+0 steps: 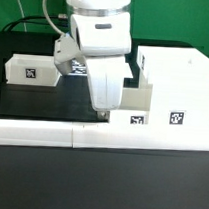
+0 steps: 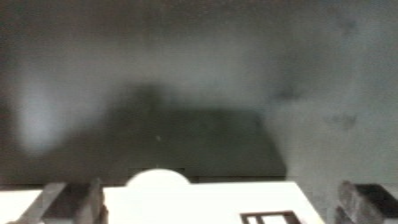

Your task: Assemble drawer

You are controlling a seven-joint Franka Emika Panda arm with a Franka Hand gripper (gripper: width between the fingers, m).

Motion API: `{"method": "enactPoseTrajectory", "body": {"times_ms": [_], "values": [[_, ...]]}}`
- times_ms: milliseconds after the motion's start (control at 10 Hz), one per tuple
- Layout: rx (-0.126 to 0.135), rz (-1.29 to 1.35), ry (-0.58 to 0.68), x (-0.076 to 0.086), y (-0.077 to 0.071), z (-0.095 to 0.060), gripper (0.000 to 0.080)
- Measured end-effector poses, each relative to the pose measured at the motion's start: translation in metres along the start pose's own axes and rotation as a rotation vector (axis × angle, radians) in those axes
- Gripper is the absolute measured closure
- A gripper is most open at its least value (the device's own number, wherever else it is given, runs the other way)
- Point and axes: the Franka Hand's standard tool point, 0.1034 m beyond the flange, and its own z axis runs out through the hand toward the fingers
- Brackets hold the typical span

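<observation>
The large white housing (image 1: 179, 85) stands at the exterior view's right, with a tag on its front. A small white tray (image 1: 141, 103) with a tag sits just to the left of it. A second tray (image 1: 31, 72) lies at the exterior view's left. My gripper (image 1: 105, 111) points down at the near tray's end. In the wrist view the gripper (image 2: 217, 205) is open. Its dark fingers (image 2: 71, 202) stand on either side of the tray's white face (image 2: 214, 195), which has a round knob (image 2: 157, 181) and a tag. A gap shows at one finger.
The long low white border rail (image 1: 50, 135) runs along the front of the black mat. The marker board (image 1: 79, 63) lies behind the arm, mostly hidden by it. Black cables lie at the back left.
</observation>
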Motion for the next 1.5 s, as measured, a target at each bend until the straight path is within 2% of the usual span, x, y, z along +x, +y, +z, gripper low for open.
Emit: {"method": "enactPoseTrajectory", "body": {"times_ms": [300,600,700,1000,1200,1500], "values": [[-0.002,0.001,0.001,0.0,0.0,0.0,0.015],[0.002,-0.037,0.016,0.028,0.004,-0.003,0.015],[0.002,-0.041,0.016,0.03,0.003,-0.004,0.015],[0.012,-0.035,0.007,-0.008,-0.007,-0.002,0.015],[0.024,-0.018,0.009,-0.009,-0.016,0.002,0.015],[0.035,-0.014,0.015,0.003,-0.024,0.008,0.015]]}}
